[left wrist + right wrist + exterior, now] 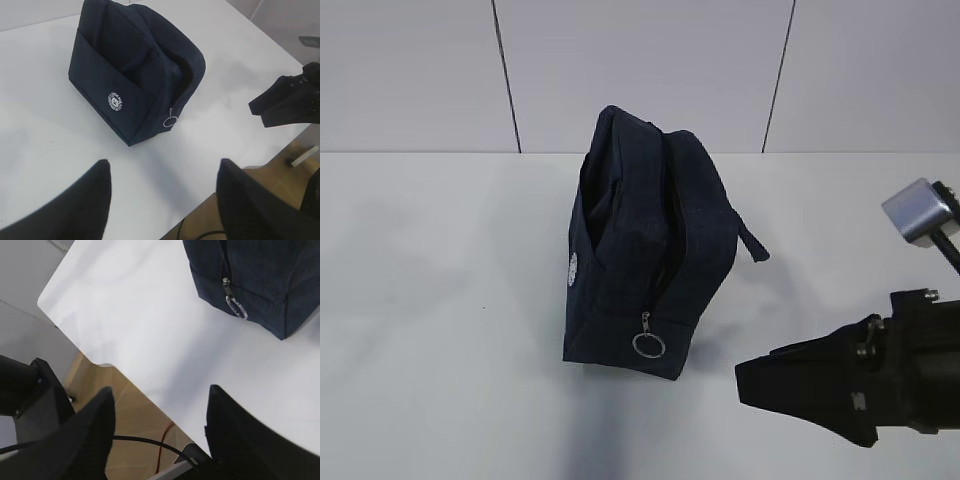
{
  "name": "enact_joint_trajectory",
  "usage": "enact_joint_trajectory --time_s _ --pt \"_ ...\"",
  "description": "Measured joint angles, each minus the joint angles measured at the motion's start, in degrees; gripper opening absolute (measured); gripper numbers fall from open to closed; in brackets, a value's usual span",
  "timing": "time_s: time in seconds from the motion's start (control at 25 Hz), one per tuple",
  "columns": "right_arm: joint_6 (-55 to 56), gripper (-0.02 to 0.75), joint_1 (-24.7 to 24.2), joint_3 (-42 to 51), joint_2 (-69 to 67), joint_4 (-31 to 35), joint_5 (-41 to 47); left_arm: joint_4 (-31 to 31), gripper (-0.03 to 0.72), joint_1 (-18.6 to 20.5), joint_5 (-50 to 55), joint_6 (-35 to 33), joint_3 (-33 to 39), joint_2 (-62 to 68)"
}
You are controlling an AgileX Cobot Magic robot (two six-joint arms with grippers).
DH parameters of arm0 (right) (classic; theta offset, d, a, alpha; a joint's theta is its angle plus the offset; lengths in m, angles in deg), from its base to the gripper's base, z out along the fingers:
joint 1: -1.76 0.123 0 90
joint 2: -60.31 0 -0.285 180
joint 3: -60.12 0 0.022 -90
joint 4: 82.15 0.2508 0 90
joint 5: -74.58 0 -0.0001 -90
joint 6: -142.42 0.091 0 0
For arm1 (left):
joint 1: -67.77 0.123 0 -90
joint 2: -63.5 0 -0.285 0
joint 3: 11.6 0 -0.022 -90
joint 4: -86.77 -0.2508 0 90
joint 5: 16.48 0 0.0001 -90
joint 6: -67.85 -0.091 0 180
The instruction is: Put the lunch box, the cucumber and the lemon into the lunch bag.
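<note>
The navy lunch bag stands on the white table, with its round white logo on one side. Its metal ring pull hangs low at the near end, and a dark gap runs along the zipper line. The lunch box, the cucumber and the lemon are out of view. My left gripper is open with nothing in it, hovering near the table's front edge, well short of the bag. The right gripper is also open with nothing in it; it sits over the table edge to the bag's right and shows in the exterior view.
Wooden floor with cables lies below the table's front edge. A silver block on the right arm sits at the far right. Grey wall panels stand behind the table.
</note>
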Motion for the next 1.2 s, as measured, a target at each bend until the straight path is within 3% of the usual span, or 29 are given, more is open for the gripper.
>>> enact_joint_trajectory --time_s 0.36,0.68,0.8,1.0,1.2 --pt "15.5 0.456 0.0 0.0 3.8 -3.9 3.0 0.5 0.464 0.0 0.0 0.0 0.0 0.0" --pt "18.1 0.456 0.7 0.0 8.0 -6.6 1.5 2.3 0.463 0.0 -1.3 0.1 0.0 0.0" --pt "18.2 0.455 5.4 0.0 8.0 -6.7 -3.5 2.3 0.463 0.0 -1.3 0.2 0.0 0.0" --pt "18.3 0.455 20.5 0.0 8.0 -6.5 -19.1 2.3 0.461 0.0 -1.3 0.3 0.0 0.0" --pt "18.5 0.455 31.1 0.0 5.1 -5.3 -35.0 2.5 0.456 0.0 -1.3 0.5 0.0 0.0"
